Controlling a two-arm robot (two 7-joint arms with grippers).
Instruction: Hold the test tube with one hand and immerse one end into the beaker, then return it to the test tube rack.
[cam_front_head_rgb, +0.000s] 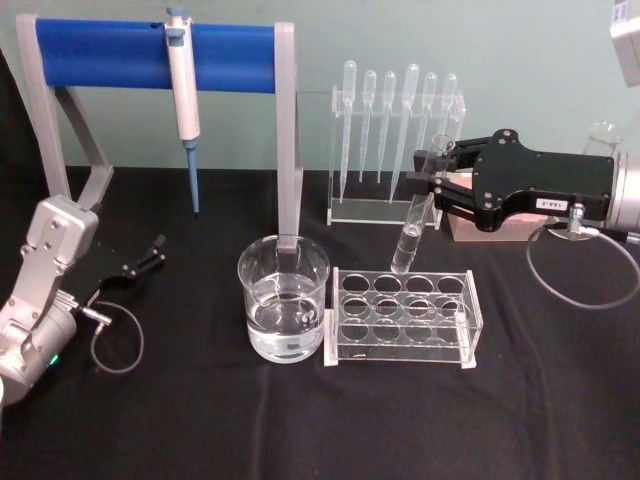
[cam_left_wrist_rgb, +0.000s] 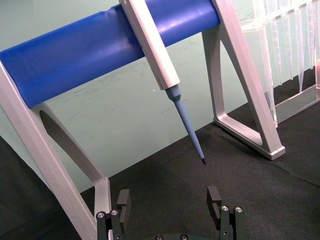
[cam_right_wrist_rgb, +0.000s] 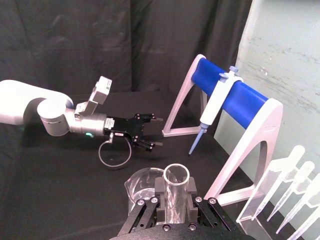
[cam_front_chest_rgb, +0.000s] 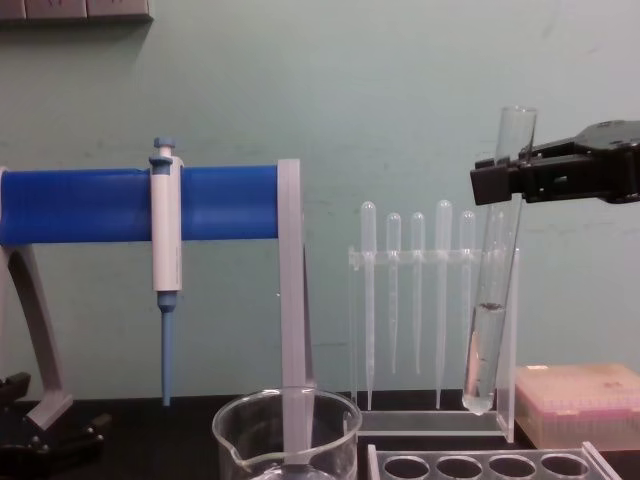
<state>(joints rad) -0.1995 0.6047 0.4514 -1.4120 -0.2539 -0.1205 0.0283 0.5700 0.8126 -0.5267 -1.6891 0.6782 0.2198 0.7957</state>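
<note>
My right gripper (cam_front_head_rgb: 437, 172) is shut on the upper part of the test tube (cam_front_head_rgb: 410, 240), just below its open rim. The tube (cam_front_chest_rgb: 490, 330) hangs slightly tilted, with clear liquid in its lower part and its rounded end just above the back row of the clear tube rack (cam_front_head_rgb: 405, 315). In the right wrist view the tube's rim (cam_right_wrist_rgb: 176, 175) sits between the fingers (cam_right_wrist_rgb: 160, 200). The beaker (cam_front_head_rgb: 283, 300), partly filled with water, stands left of the rack, apart from the tube. My left gripper (cam_left_wrist_rgb: 169, 202) rests open at the far left of the table (cam_front_head_rgb: 150, 255).
A stand with a blue bar (cam_front_head_rgb: 150, 55) carries a white-and-blue pipette (cam_front_head_rgb: 183, 100) behind the beaker. A clear holder of plastic pipettes (cam_front_head_rgb: 395, 130) stands at the back behind the tube. A pink box (cam_front_chest_rgb: 580, 400) sits at the right.
</note>
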